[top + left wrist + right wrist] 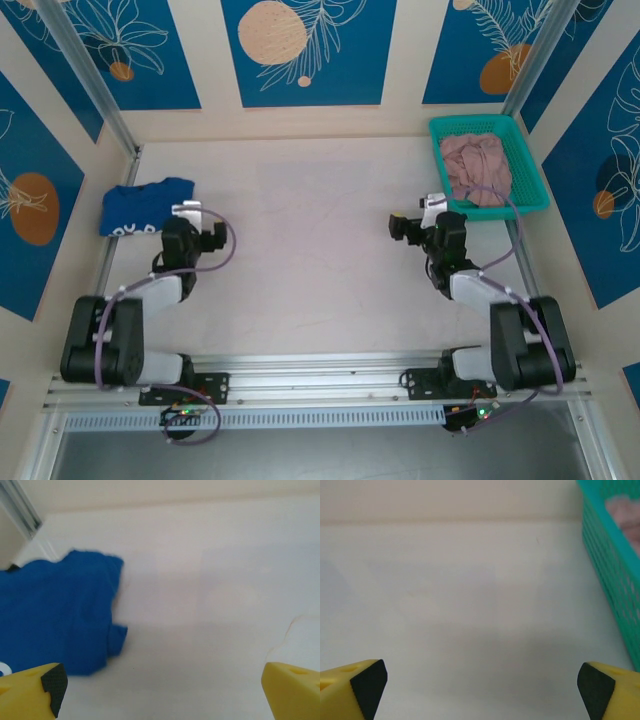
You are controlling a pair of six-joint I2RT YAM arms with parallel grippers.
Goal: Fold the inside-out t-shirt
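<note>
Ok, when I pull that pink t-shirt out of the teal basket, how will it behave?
Probably floppy: the pink t-shirt lies crumpled in soft folds, so it should drape and unfurl rather than hold shape. Likely light, but it fills the teal basket, so a trailing edge may snag the mesh wall and drag the basket along.

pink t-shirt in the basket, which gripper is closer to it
Right. The right gripper hovers open just short of the teal basket holding the t-shirt; the left gripper is across the table beside the blue garment.
</note>
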